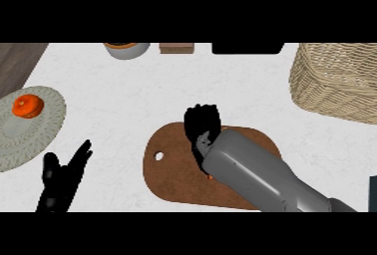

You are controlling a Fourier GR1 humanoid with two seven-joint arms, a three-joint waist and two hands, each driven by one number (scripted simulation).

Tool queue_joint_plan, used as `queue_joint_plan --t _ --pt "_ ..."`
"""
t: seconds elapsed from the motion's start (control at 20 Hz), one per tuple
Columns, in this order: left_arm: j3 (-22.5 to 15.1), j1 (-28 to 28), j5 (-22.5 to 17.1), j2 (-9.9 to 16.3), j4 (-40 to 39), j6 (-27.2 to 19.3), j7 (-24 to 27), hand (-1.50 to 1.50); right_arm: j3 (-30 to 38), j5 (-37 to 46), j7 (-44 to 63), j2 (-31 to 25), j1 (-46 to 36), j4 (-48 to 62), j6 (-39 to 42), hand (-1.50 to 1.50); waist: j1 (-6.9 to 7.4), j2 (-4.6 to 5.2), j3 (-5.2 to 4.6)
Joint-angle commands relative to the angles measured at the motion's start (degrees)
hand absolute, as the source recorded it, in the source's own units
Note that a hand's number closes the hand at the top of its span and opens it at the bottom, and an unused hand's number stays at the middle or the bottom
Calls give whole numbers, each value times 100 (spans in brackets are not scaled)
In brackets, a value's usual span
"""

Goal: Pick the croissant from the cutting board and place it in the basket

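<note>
The brown cutting board point(173, 172) lies in the middle of the counter, with a hole near its left edge. My right hand point(202, 124) hovers over the board's far edge, and its grey forearm point(258, 174) covers much of the board. No croissant shows in full; only a tiny orange speck point(211, 177) peeks out beside the forearm. The woven basket point(335, 82) stands at the far right, well apart from the hand. My left hand point(63, 177) rests open at the lower left, fingers up.
A woven round plate point(26, 134) with an orange item point(28, 106) lies at the left edge. Along the back stand a grey bowl point(126, 50), a brown block point(177, 48) and a black object point(248, 48). A dark object point(372, 191) shows at the right edge.
</note>
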State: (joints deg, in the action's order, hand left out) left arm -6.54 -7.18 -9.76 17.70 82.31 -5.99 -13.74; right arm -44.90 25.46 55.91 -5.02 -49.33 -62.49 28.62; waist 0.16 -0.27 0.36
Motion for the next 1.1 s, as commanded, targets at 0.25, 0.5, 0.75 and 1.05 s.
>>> queue_joint_plan --t 0.25,0.5,0.75,1.05 --pt "2 -204 45 -128 -168 198 115 0 12 502 438 419 376 472 349 -150 18 26 -39" --pt "68 -113 113 -202 -93 127 -56 0 478 678 223 419 184 829 562 -150 29 30 -38" --pt "208 -199 44 -184 73 257 -220 0 566 1026 10 340 471 606 615 -150 16 22 -36" --pt "190 391 376 -422 -409 69 -280 0 481 1523 -281 402 896 622 288 -150 -16 29 -37"
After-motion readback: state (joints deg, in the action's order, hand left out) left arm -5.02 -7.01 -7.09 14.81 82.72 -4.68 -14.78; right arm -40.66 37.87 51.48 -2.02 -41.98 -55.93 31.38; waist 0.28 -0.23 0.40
